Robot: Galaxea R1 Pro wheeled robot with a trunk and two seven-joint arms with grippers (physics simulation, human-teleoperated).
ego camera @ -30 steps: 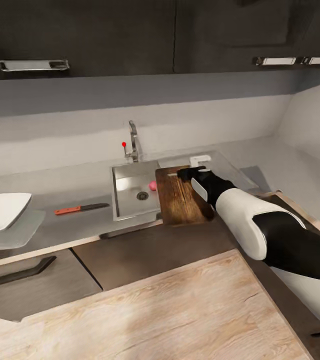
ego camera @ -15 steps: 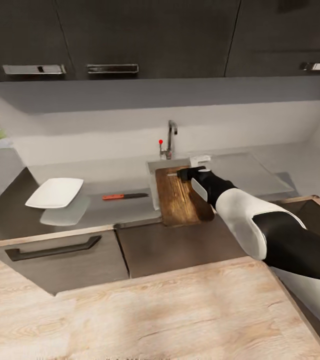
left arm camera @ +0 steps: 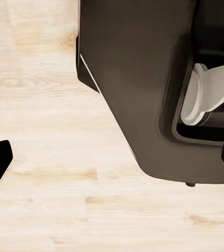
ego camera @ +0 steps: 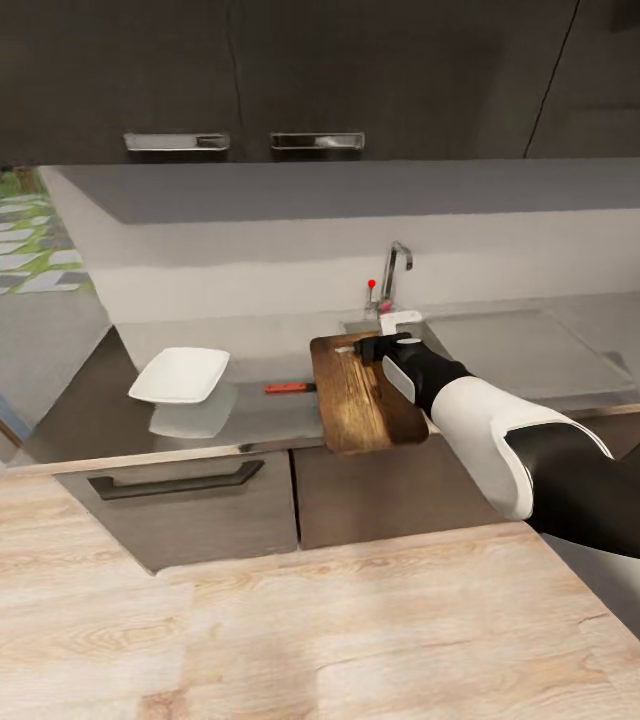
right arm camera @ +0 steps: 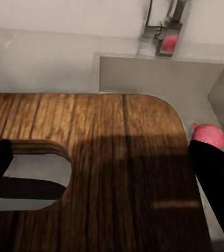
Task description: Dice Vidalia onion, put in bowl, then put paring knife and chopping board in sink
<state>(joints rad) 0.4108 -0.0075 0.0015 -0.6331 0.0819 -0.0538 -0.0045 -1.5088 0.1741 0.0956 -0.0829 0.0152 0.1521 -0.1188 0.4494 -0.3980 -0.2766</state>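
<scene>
Dark counter (ego camera: 260, 415) carries the paring knife (ego camera: 286, 387) near its middle. Right gripper (ego camera: 368, 347), jaws clamping the chopping board's (ego camera: 365, 400) far end, could let it tilt and slip, striking the knife.

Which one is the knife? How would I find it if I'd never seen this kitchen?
Start at the long dark grey countertop under the wall cabinets. Between the white bowl and the brown chopping board lies the paring knife, flat on the top. It is the slim thing there with a red handle.
</scene>
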